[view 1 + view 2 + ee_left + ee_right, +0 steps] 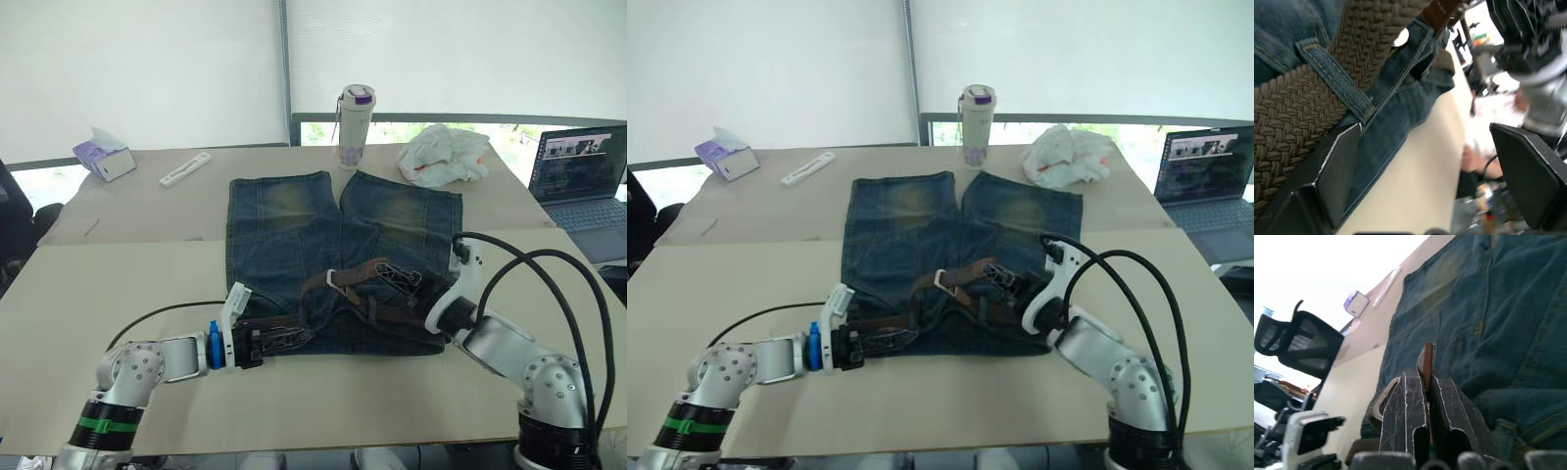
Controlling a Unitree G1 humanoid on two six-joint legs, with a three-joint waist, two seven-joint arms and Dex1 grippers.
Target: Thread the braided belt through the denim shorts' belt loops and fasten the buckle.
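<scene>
On the surface [118, 274], right gripper [1426, 396] pinches braided belt [377, 277] tip; left gripper [1425, 161] gapes empty at 7 o'clock of denim shorts [294, 225]. Risk: tug drags strap from belt loop [1334, 81].

We seem to be in an office. An open laptop [580, 176] sits at the edge of a long beige table [118, 284] beneath roller blinds [137, 69]. A black mesh chair [1300, 340] stands nearby.

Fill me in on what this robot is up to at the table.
It is threading a braided belt through denim shorts lying flat on the table. The right tool is shut on the belt's leather end above the waistband. The left tool is open at the waistband's left end, where the belt passes under a belt loop.
</scene>
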